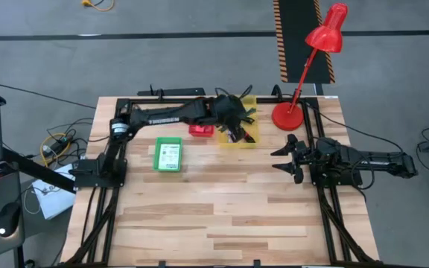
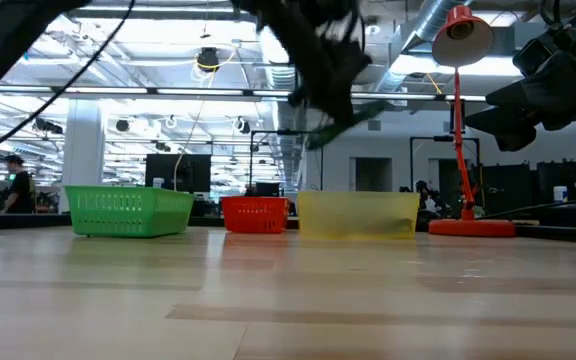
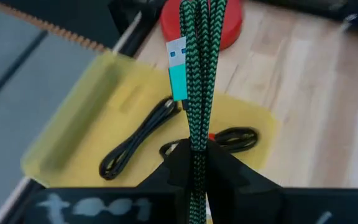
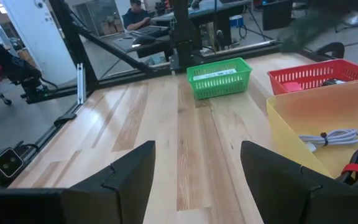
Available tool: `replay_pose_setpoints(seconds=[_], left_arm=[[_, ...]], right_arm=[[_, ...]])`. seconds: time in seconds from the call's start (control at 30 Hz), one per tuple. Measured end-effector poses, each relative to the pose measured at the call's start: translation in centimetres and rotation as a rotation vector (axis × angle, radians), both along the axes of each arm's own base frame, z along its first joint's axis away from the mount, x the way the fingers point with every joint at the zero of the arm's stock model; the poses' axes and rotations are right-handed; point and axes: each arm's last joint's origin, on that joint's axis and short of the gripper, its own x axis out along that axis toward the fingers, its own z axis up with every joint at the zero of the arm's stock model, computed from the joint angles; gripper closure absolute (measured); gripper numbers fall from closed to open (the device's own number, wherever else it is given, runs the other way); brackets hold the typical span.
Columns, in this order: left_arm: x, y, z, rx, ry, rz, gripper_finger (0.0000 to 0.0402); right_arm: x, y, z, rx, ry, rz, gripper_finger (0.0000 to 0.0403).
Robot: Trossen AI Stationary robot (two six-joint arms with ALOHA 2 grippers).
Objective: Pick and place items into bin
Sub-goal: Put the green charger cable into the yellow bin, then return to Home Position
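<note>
Standing on the pale wood table [image 1: 222, 216], three bins; left claw [image 3: 197, 163] clamps a green cable [image 3: 197, 81] over the yellow bin [image 3: 73, 124], right claw [image 4: 197, 168] wide; bin contents partly hidden.

- A green-and-black braided cable [image 3: 199, 81], bundled in folds with a teal USB plug, hangs above the yellow bin [image 3: 73, 130], pinched in the left gripper [image 3: 194, 163].
- Two coiled black cables [image 3: 135, 140] lie on the bin's floor.
- A white cable [image 4: 329, 138] lies there too.

Three bins in a row at the table's [image 1: 222, 216] far edge, lamp [image 1: 304, 82] rightmost, cables [image 3: 135, 140] in the bin [image 1: 238, 140] beside it
</note>
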Motion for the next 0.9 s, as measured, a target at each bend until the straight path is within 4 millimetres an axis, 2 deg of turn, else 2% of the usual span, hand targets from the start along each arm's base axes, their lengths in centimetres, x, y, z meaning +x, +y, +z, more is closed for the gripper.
replay_pose_setpoints(seconds=[0.13, 0.3, 0.4, 0.67, 0.77, 0.9], left_arm=[[0.9, 1.9, -2.8, -0.049, 0.016, 0.025, 0.0386], [2.1, 2.3, -5.9, -0.051, 0.061, 0.017, 0.0367], [2.5, 2.1, -6.5, -0.047, 0.057, 0.01, 0.0353], [2.7, 2.1, -5.9, -0.028, 0.033, 0.005, 0.0321], [2.4, 2.1, -3.9, -0.008, 0.079, -0.023, 0.0318], [1.6, 1.6, -0.2, 0.006, 0.141, -0.036, 0.0319]], right_arm=[[0.0, 0.0, 0.0, 0.0, 0.0, 0.0, 0.0171], [0.0, 0.0, 0.0, 0.0, 0.0, 0.0, 0.0171], [0.0, 0.0, 0.0, 0.0, 0.0, 0.0, 0.0171], [0.0, 0.0, 0.0, 0.0, 0.0, 0.0, 0.0171], [0.0, 0.0, 0.0, 0.0, 0.0, 0.0, 0.0171], [0.0, 0.0, 0.0, 0.0, 0.0, 0.0, 0.0171]])
